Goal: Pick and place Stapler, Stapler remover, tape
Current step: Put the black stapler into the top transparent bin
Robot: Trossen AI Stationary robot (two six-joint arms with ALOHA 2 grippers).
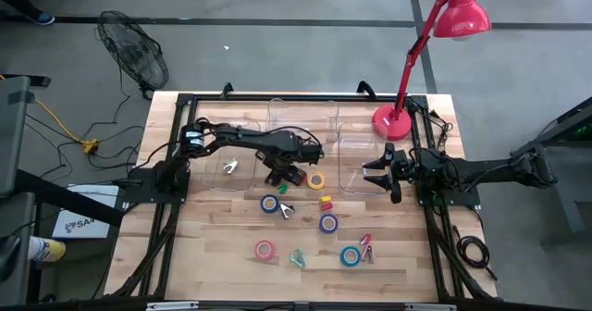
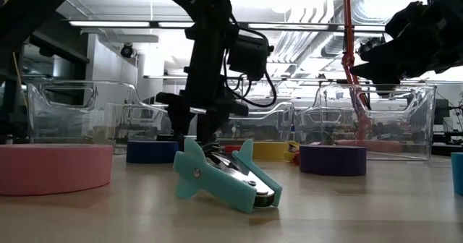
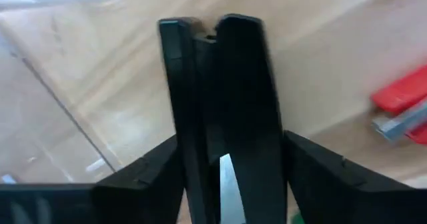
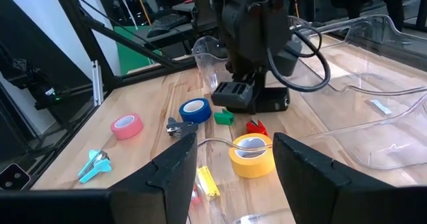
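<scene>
My left gripper (image 1: 282, 172) is mid-table, just in front of the clear bins, and it is closing on the black stapler (image 3: 227, 84). My right gripper (image 1: 375, 174) waits open over the table's right side, above a clear bin. Five tape rolls lie flat on the wood: yellow (image 1: 316, 180), blue (image 1: 269, 204), purple (image 1: 328, 223), pink (image 1: 265, 250) and teal-blue (image 1: 350, 255). A teal staple remover (image 2: 224, 176) lies near the front edge. A silver one (image 1: 229, 167) lies in the left bin, and a red one (image 1: 366, 246) lies beside the teal-blue roll. My left gripper has the stapler between its two fingers (image 3: 140, 184), one on each long side (image 3: 200, 157). It comes from above, and the fingers lie across the stapler's length. The stapler (image 4: 259, 101) lies level, low over the wood; whether it is lifted clear, I cannot tell.
Clear plastic bins stand along the far half: left (image 1: 222, 158), middle (image 1: 301, 117) and right (image 1: 361, 158). A red desk lamp's base (image 1: 392, 121) sits at the far right corner. Small green (image 4: 223, 117), red (image 4: 255, 125) and yellow (image 4: 205, 181) pieces lie near the stapler.
</scene>
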